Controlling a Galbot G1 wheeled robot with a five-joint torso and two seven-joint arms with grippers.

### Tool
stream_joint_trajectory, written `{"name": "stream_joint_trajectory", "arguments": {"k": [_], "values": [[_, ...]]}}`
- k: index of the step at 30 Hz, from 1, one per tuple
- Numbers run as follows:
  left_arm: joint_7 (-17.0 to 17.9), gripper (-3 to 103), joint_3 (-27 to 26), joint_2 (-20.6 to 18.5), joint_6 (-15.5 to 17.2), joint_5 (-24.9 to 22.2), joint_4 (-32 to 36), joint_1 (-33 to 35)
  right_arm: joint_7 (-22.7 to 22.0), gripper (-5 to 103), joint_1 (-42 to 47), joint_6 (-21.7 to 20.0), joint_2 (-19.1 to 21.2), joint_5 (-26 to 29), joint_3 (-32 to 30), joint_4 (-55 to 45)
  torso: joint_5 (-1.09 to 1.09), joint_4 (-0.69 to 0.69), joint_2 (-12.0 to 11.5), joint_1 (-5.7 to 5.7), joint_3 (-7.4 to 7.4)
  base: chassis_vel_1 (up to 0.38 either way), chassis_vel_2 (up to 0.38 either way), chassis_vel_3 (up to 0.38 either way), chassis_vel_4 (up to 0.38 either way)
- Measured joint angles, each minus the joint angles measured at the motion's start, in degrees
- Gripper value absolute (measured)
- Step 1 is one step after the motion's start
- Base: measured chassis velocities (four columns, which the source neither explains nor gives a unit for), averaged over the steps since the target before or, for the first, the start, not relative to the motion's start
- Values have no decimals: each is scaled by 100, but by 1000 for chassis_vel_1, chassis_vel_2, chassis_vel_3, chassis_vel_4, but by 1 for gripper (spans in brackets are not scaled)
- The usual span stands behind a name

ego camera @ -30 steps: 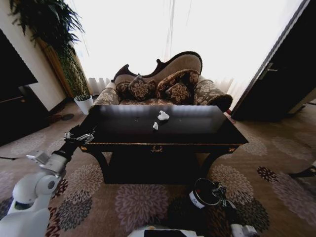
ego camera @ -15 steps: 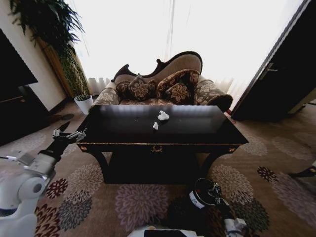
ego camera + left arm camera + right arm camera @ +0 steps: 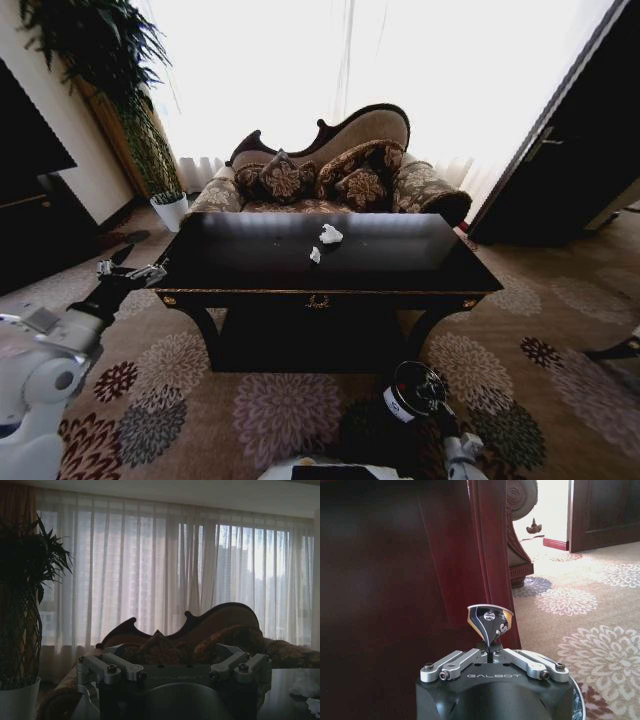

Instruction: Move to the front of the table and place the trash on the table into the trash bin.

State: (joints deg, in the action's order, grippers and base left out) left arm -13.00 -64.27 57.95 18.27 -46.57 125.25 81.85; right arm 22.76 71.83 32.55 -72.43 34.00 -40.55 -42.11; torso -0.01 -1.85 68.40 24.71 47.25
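A wheeled robot faces the table (image 3: 330, 262), where two crumpled white paper scraps (image 3: 330, 235) lie near the middle of the glossy black top, close together and well back from the front edge. The bin (image 3: 413, 392) stands on the carpet in front of the table, toward the robot's right, its open mouth tilted toward the camera.

The right gripper (image 3: 491, 652) hangs low beside a table leg, close over the bin, its fingers pinched together on a crushed paper cup, a small flattened black-and-white piece with an orange edge. The cup looks light and thin-walled; the creased fold gives the fingers a firm edge, though smooth coated paper could slip from so narrow a pinch.

The left gripper (image 3: 131, 272) is raised off the table's left front corner, just outside the edge, its fingers spread and holding nothing; its wrist camera looks across the tabletop toward the sofa (image 3: 200, 635) and curtained window.

The scraps appear weightless and soft, likely to crush rather than resist, and apt to slide on the polished top if nudged. The likeliest hold is a pinch from above across the bulk of each wad.
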Motion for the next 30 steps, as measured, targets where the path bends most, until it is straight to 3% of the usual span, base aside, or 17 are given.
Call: {"name": "stream_joint_trajectory", "arguments": {"k": [1, 3, 8, 12, 13, 16, 17, 23, 24, 25, 27, 30], "values": [[0, 100, 13, 5, -1, 0, -2, -8, 0, -1, 6, -2, 7, 10, 1, -13, 0, 0, 0, 0, 0, 0, 0, 0, 0], [0, 100, 46, 27, -2, 3, -3, -17, -2, 9, 19, -17, 22, 35, 1, -39, 0, 0, 0, 0, 0, 0, 0, 0, 0], [0, 100, 62, 48, -6, 15, -3, -18, -10, 20, 32, -38, 33, 87, -8, -76, 0, 0, 0, 0, 0, 0, 0, 0, 0], [0, 100, 49, 50, -13, 15, 2, -14, -10, 41, 75, -42, 34, 116, -19, -156, 0, 0, 0, 0, 0, 0, 0, 0, 0], [0, 100, 49, 50, -13, 15, 2, -14, -10, 41, 75, -42, 34, 116, -19, -156, 0, 0, 0, 0, 0, 0, 0, 0, 0], [0, 100, 29, 50, -19, 6, 14, -8, -6, 58, 194, -42, 43, 145, -51, -298, 1, 0, 0, 0, 0, 0, 0, 0, 0], [0, 100, 29, 50, -19, 6, 14, -8, -6, 58, 194, -42, 43, 145, -51, -298, 1, 0, 0, 0, 0, 0, 0, 0, 0], [0, 100, 95, 61, -25, -2, -28, -97, 59, 74, 730, -31, 50, 149, -364, -989, 0, 0, 0, 0, 0, 0, 0, 0, 0], [2, 100, 130, 74, -26, 0, -39, -125, 82, 85, 848, -25, 35, 145, -434, -1161, 0, -1, 0, 0, 0, 0, 0, 0, 0], [2, 100, 130, 74, -26, 0, -39, -125, 82, 85, 848, -25, 35, 145, -434, -1161, 0, -1, 0, 0, 0, 0, 0, 0, 0], [22, 100, 232, 112, -25, 15, -57, -198, 109, 95, 1099, -16, -5, 129, -587, -1541, 1, -1, 0, 0, 0, 0, 0, 0, 0], [27, 100, 324, 143, -19, 27, -67, -266, 114, 99, 1304, 7, -40, 81, -726, -1888, 0, 0, 0, 0, 0, 0, 0, 0, 0]]}}
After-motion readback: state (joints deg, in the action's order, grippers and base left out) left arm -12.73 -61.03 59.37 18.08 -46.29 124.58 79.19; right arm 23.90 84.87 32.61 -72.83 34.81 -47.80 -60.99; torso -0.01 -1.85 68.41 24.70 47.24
